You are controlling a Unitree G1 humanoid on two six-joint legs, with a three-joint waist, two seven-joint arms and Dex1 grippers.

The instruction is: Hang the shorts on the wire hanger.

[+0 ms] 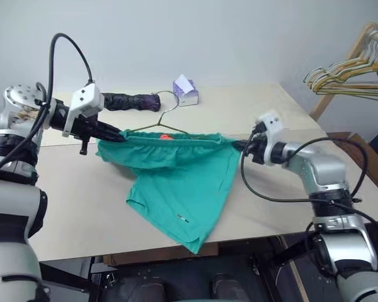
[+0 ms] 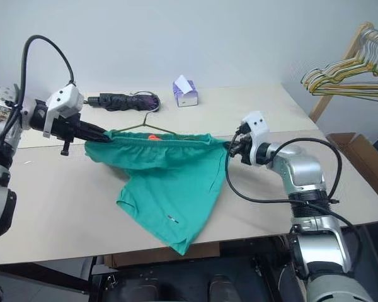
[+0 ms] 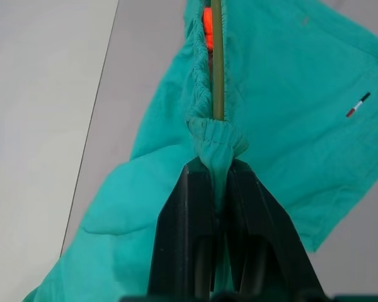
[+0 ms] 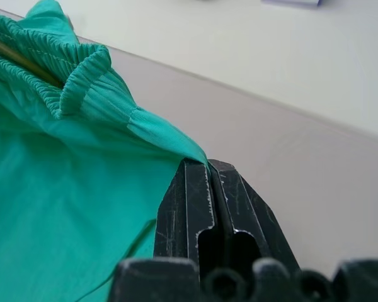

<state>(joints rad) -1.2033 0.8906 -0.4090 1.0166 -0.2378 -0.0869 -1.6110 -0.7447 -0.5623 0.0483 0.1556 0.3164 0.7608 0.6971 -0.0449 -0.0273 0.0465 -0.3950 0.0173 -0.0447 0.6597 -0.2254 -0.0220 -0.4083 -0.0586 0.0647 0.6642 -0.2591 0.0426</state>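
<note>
The shorts (image 1: 176, 176) hang stretched between the two grippers above the middle of the table (image 1: 69, 207), waistband uppermost and pulled into a near-straight line, with the legs drooping so that the lower hem lies on the table close to its front edge. The left gripper (image 1: 118, 134) is clenched on one end of the waistband; the left wrist view shows a bunched fold of cloth pinched between its black fingers (image 3: 183, 233). The right gripper (image 1: 242, 147) is clenched on the opposite end, a thin pull of teal cloth caught at the tips of its closed fingers (image 4: 189, 207). The hanger (image 1: 167, 119) stands with its hook above the waistband and its two shoulders sloping down into the waist opening; the left wrist view shows its wire (image 3: 217, 63) running along inside the gathered band, beside an orange tag (image 3: 207, 28). Whether the wire reaches fully to the right end of the band cannot be judged with confidence, though a short length of it shows inside the gathers in the right wrist view. A small white mark (image 1: 182, 218) sits near the hem of one leg. Toward the back edge of the table lie a dark umbrella (image 1: 131, 100) and a small purple box (image 1: 186, 92). Beyond the table's right edge, a bunch of pale hangers (image 1: 349, 78) hangs on a wooden rack (image 1: 359, 44).
</note>
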